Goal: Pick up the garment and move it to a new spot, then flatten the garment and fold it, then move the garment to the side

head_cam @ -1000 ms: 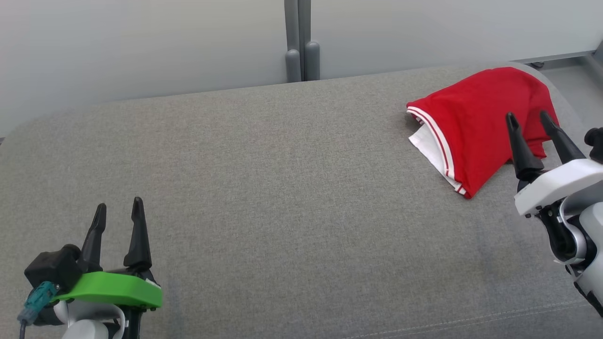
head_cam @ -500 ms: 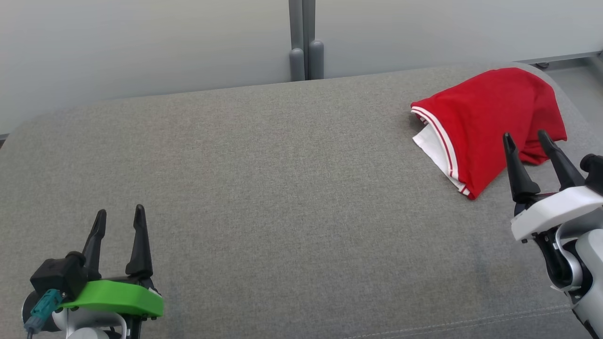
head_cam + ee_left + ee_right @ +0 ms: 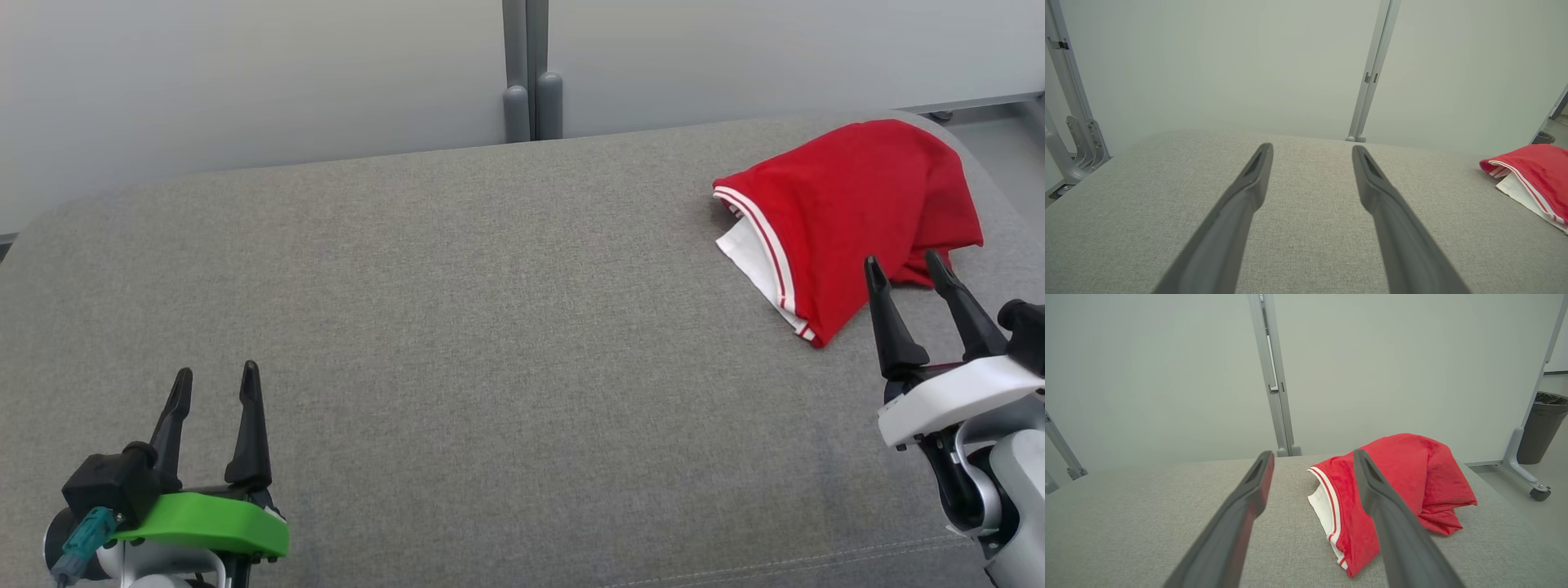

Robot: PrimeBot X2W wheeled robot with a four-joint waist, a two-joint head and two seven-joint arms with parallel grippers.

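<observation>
Head view: grey padded surface (image 3: pixel 490 327); one red garment (image 3: pixel 857 196), bundled in loose folds, at the far right corner, with a white layer showing under a white-striped hem. The hem faces left, toward the middle of the surface, and its line runs obliquely from far left to near right. Right gripper (image 3: pixel 902 261): fingers spread, nothing between them, tips at the garment's near edge; contact cannot be told here. Left gripper (image 3: pixel 217 371): fingers spread, empty, at the near left, well apart from the garment. Left wrist view: left gripper (image 3: pixel 1312 149) parted over bare surface; garment (image 3: pixel 1535 171) far off to the side at that view's right edge, hem end towards the camera. Right wrist view: right gripper (image 3: pixel 1313 454) parted and empty, raised above the surface; garment (image 3: pixel 1412 477) lies just ahead and slightly to that view's right, so that one finger crosses the red cloth in the picture while the other stands over bare surface. Judgement: the right arm is much the nearer, and the garment lies forward of its fingers, off-centre; any grasp would call for a short reach forward, a small shift towards the bundle, and a descent onto the fold.
</observation>
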